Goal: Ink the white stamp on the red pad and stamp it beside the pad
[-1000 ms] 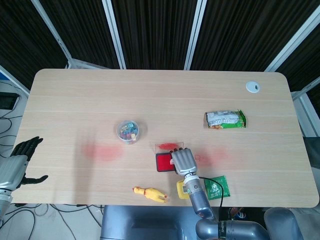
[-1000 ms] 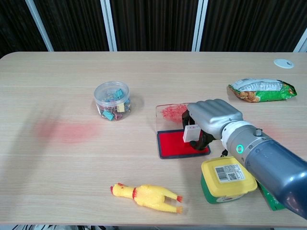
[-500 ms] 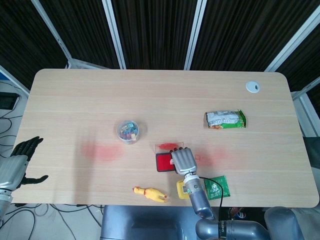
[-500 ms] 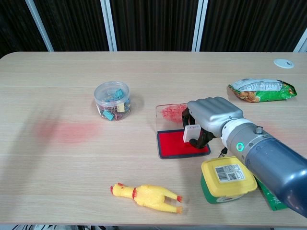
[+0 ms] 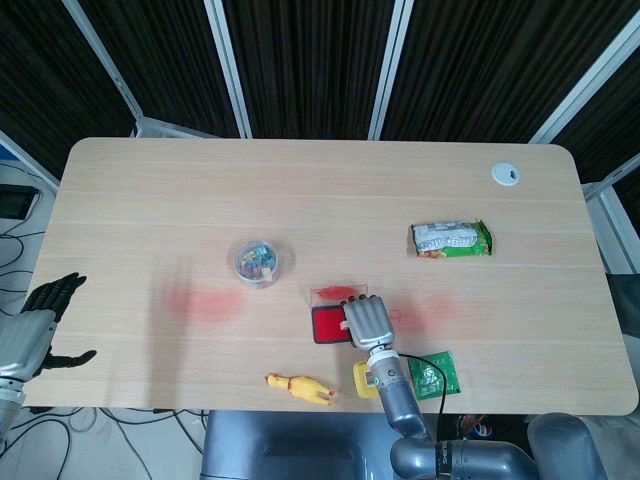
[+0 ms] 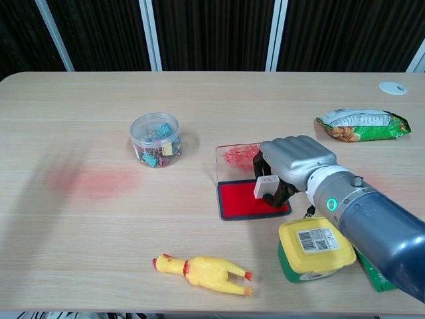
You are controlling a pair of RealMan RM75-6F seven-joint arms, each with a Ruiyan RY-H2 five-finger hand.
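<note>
Moved: almost nothing; right hand (image 6: 295, 161) and stamp sank slightly toward the pad.
Red pad (image 6: 242, 199): beside clear lid.
White stamp (image 6: 265, 187): clamped in right fingers, over pad; inking underway.
Left hand (image 5: 35, 325): above table's left edge, fingers apart, empty.

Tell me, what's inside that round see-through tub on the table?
The clear tub holds a pile of small colourful clips, mostly blue, yellow and pink. Those at the bottom are covered by the ones above.

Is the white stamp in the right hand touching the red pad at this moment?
Cannot tell. In the chest view the right hand holds the white stamp over the red pad, but its lower end shows neither contact nor a clear gap.
</note>
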